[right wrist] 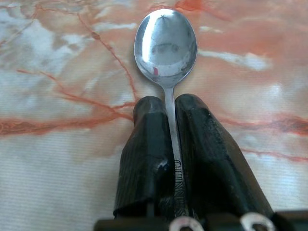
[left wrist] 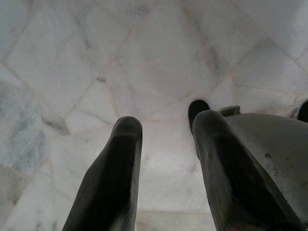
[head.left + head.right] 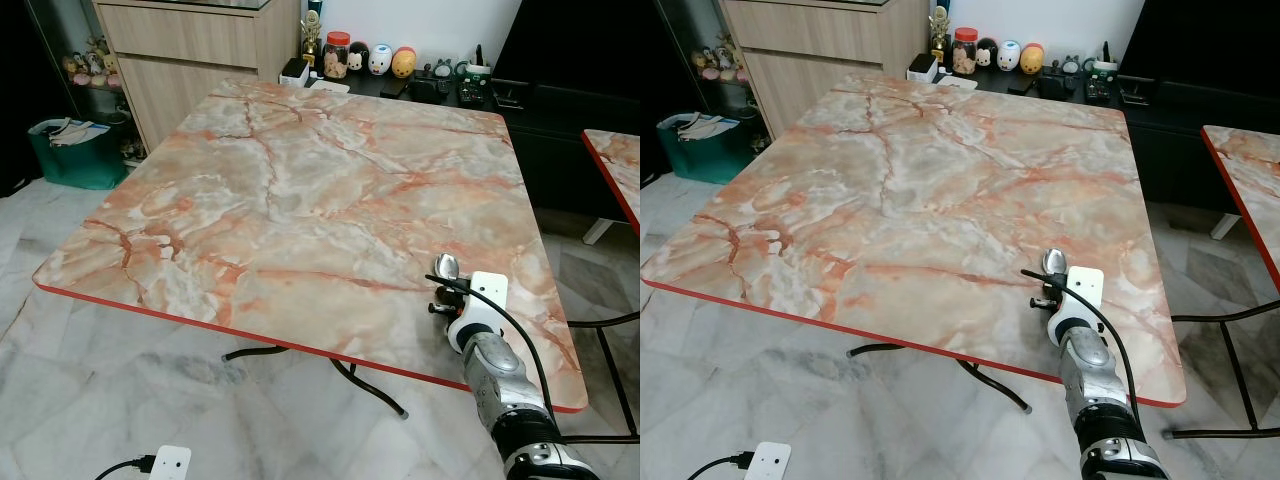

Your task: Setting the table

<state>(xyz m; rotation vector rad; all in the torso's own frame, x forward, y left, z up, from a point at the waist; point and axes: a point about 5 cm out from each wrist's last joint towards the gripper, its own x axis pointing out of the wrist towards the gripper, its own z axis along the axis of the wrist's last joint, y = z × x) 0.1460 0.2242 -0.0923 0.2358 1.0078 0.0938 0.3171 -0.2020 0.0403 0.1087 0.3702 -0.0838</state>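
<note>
A shiny metal spoon is clamped by its handle between the two black fingers of my right gripper, bowl pointing forward. The spoon hovers over the near right part of the pink-veined marble table, close to its front edge, with my right gripper just behind the bowl. My left gripper hangs low over the white marble floor, its fingers apart with nothing between them.
A dark sideboard with small toy figures and jars stands behind the table. A wooden drawer cabinet is at the back left, with a teal bag beside it. A second marble table edges in at the right.
</note>
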